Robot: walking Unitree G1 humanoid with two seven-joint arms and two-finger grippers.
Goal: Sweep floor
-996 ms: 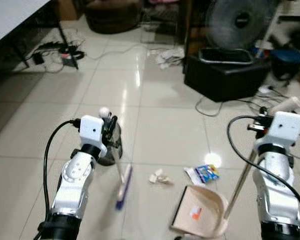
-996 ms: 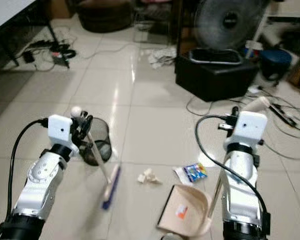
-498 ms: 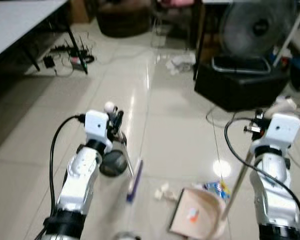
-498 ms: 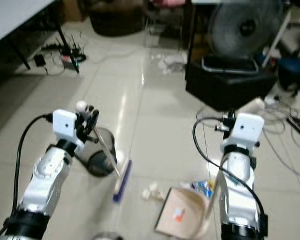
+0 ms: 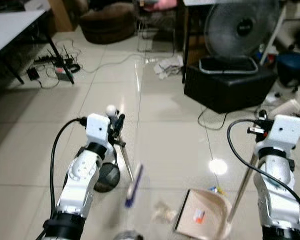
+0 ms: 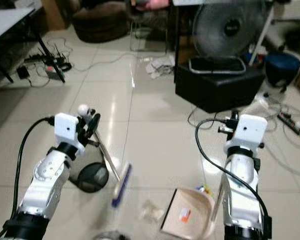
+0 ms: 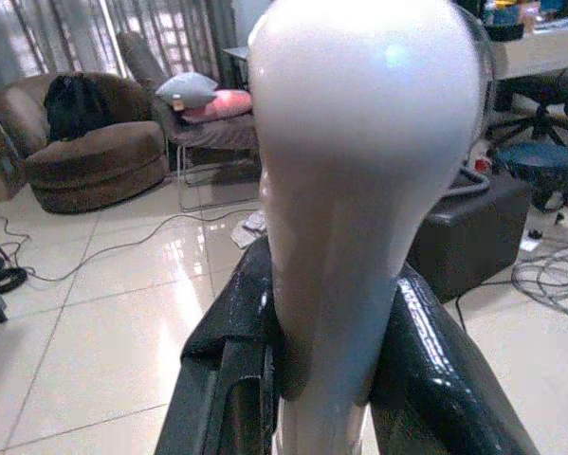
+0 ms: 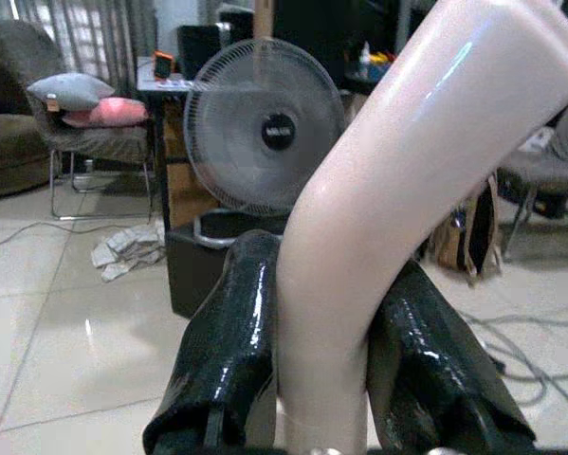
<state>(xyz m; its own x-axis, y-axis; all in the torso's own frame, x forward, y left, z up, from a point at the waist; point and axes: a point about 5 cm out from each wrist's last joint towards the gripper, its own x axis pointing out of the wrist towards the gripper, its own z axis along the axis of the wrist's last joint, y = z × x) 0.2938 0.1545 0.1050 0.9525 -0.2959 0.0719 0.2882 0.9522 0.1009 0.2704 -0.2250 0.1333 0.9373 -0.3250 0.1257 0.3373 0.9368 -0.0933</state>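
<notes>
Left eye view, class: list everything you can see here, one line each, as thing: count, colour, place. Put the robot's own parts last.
broom: one, blue head on a thin handle, on the tiles in front of the robot
dustpan: one, beige, long handle, on the floor right of the broom
crumpled paper: one, white, blurred, between broom and dustpan
round bin: one, dark, on the floor by the left arm
fan: one, grey, on a black box at the far right
black box: one, under the fan
cables: several, black, under the table at far left
armchair: one, brown, at the back
left gripper: black fingers shut on the broom handle's white end
right gripper: black fingers shut on the dustpan's beige handle
</notes>
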